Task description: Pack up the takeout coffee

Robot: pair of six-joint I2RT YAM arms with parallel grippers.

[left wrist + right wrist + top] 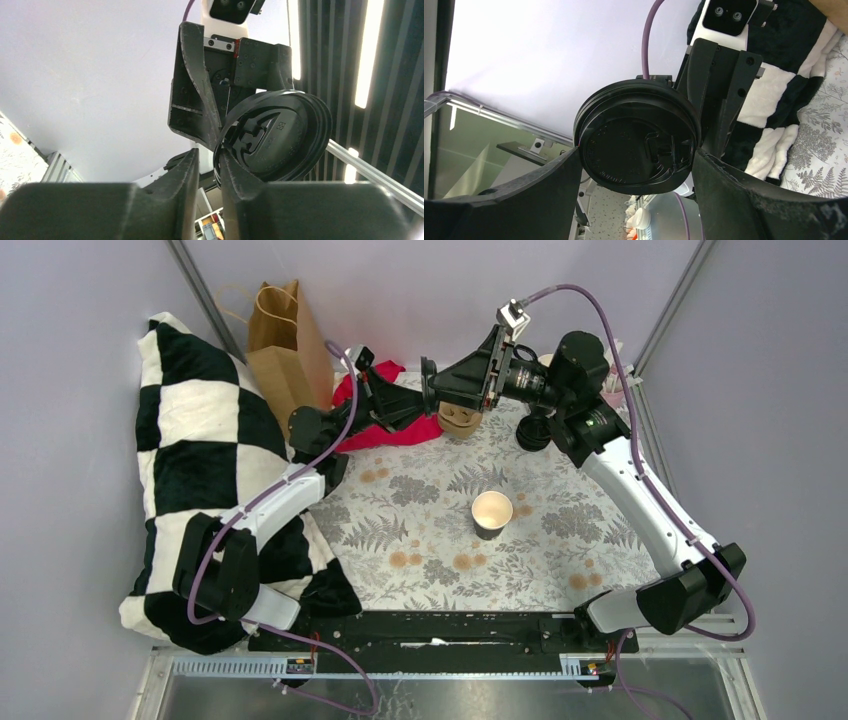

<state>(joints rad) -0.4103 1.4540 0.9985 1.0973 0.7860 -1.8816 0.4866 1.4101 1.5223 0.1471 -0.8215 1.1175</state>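
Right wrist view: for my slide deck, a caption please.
Black lid held between right gripper fingers, left gripper close behind.

cup (491, 510): table (560, 530) centre | lid (638, 137): behind cup | bag (283, 350): rear left | pillow (195, 460): left

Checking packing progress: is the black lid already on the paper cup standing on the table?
No, the top view shows the paper cup open-mouthed and uncovered, while the black lid is held in the air.

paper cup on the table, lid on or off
Off. The paper cup stands open-topped, cream inside showing; the black lid sits in the right claw.
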